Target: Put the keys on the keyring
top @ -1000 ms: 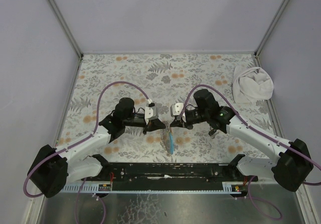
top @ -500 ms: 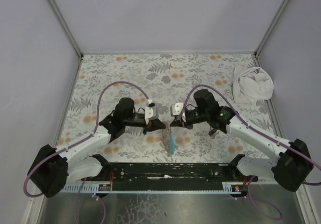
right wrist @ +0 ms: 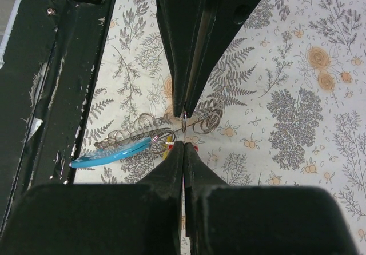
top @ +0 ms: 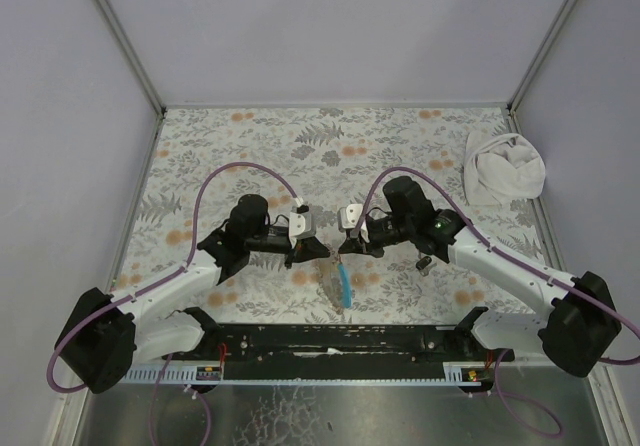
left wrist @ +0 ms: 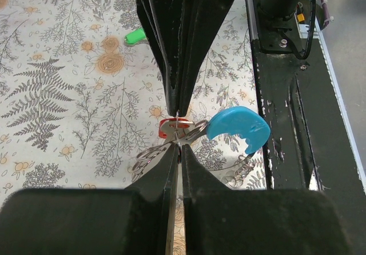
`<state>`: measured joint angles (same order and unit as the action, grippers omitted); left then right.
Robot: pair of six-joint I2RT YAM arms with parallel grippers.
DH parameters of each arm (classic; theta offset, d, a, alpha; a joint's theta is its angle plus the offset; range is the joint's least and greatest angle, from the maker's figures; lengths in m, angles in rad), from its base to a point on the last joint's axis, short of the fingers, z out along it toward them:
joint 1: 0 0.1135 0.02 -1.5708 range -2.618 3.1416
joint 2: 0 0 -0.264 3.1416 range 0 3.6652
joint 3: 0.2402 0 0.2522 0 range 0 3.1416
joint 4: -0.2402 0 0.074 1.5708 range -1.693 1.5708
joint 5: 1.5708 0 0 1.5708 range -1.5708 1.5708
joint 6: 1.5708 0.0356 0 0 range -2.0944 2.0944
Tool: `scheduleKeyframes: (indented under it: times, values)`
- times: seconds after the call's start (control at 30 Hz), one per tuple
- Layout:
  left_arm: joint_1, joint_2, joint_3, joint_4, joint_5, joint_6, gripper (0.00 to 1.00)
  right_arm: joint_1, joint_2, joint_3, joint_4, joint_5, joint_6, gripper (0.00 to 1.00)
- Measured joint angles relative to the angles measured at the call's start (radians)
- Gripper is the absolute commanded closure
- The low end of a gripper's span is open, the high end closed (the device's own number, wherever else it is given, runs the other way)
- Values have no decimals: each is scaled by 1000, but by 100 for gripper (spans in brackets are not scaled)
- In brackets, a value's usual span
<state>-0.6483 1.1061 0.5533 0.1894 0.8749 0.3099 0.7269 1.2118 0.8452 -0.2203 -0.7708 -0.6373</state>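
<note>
currently both arms meet over the near middle of the surface, tips facing each other.

left end effector: fingers fully closed, pinching thin metal of the keyring just beside its light blue part. right end effector: likewise fully closed, nipping a fine wire of the same assembly from the opposite side. the keyring is held between the two and appears raised off the surface, with its blue part hanging toward the arm bases. which turn of wire each one holds cannot be told.

keys: the red key sits at the right pinch point, touching the wire. whether it is fully threaded is not clear. the green key lies loose on the surface, well apart from the ring. the black key lies on the surface to the right of the tips. a yellow speck under the right tips may be the tan-yellow key, unconfirmed.

judgement: the step in hand appears to be working the red key along the wire.

recommendations:
- use one grip as a fixed anchor and move only the other.
- follow the curve of the wire in small arcs. a straight pull apart would likely bend the wire or slip a grip.
- allow for the hanging blue part, whose weight can twist the ring.
- keep the red head out from between the closed tips, where it could jam.
- confirm the key hangs on the wire before letting go, and release one side only.
- the green key will need one free end effector while the other holds the ring.
</note>
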Motion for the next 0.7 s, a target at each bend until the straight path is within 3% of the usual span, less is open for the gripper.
scheduleKeyframes:
  times: [0.7]
  values:
    - [0,0,-3,19,1,-35,100,0,20,6,7,-38,13,100]
